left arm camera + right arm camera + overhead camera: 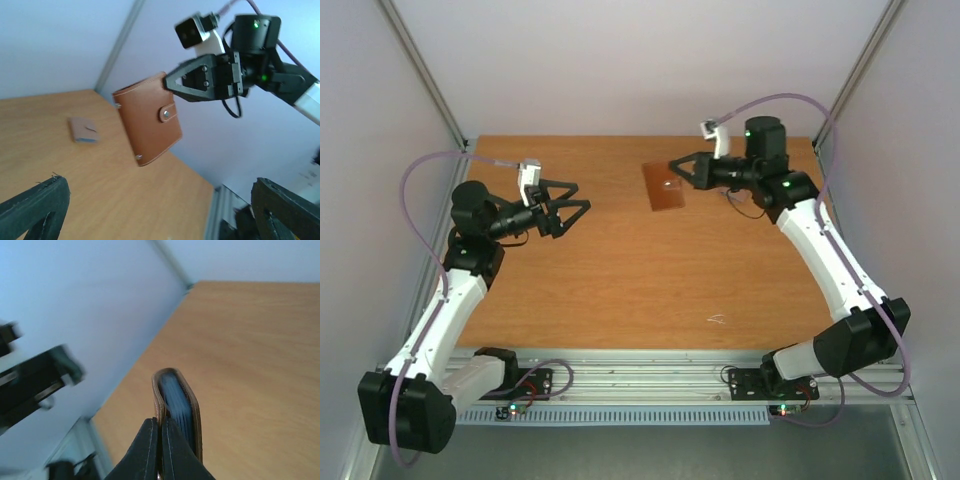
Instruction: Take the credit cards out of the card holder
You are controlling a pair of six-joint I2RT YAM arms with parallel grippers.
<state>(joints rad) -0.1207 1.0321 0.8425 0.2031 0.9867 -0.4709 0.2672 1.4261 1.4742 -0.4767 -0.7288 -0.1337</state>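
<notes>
Bolted to the rail [640,370] at the near edge, the left arm [450,300] and right arm [830,260] are seen reaching out over the wooden tabletop [620,290] in the overhead view.

On the left side, the left gripper [582,196] is held above the wood with its jaws spread wide and nothing between them. In its own wrist view the two black fingertips [37,202] are framed at the lower corners, well apart.

Toward the far right, the right gripper [673,167] is held off the tabletop, its jaws pinched tight on the holder [664,188]. The tan holder [147,122] is gripped at one upper edge and is hung in the air, tilted, clear of the wood. A tab with a silver snap [165,114] is laid across its front face.

From the right wrist, the holder [177,405] is seen edge-on just past the closed fingers [147,445], with one leather wall caught in the seam between them. Pale blue-grey layers are packed between its walls; whether these are cards or lining cannot be told.

Farther back, a small flat tan piece [83,130] is shown lying on the tabletop, well apart from the holder; what it is cannot be told.
</notes>
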